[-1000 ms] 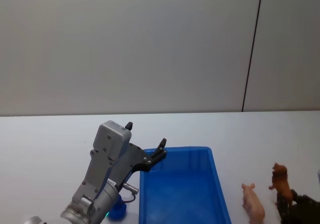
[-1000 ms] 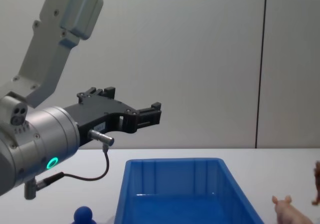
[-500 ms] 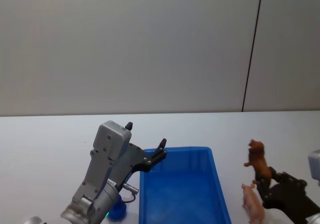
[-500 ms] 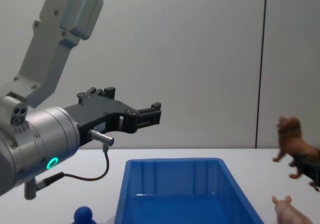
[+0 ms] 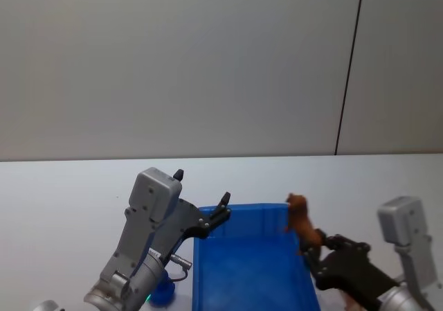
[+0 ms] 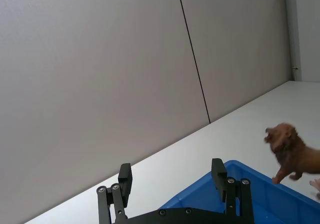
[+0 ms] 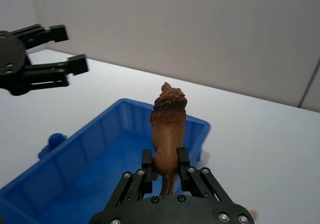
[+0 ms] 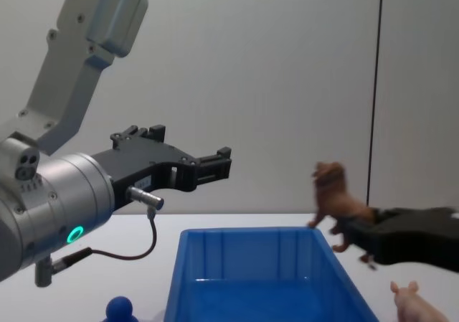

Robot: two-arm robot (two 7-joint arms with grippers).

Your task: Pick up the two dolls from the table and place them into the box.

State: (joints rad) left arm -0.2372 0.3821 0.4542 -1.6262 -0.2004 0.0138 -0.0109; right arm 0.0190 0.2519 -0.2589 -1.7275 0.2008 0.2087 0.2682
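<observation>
**Foreground.** In the chest view, the pale pink doll stands on the table at the lower right corner of the frame, outside the box and just to the right of its right wall. A small blue round knob sits at the lower left of that view, left of the box.

**Right gripper.** The right gripper enters from the lower right of the head view. Its fingers are clamped on the hindquarters of the dark brown doll. The doll is upright, head uppermost. In the chest view the brown doll hangs in the air at centre right, above the right end of the box's far rim and clear of it, facing frame left.

**Box.** The blue box occupies the lower centre of the head view and rests on the white table. The part of its interior that shows holds nothing.

**Left gripper.** The left gripper hovers at lower centre-left of the head view, over the far left corner of the box. In the chest view the left gripper sits well above the rim. Its fingers are spread wide and hold nothing.

**Background.** A plain grey wall fills the upper half of the frame, with a dark vertical seam at upper right.
</observation>
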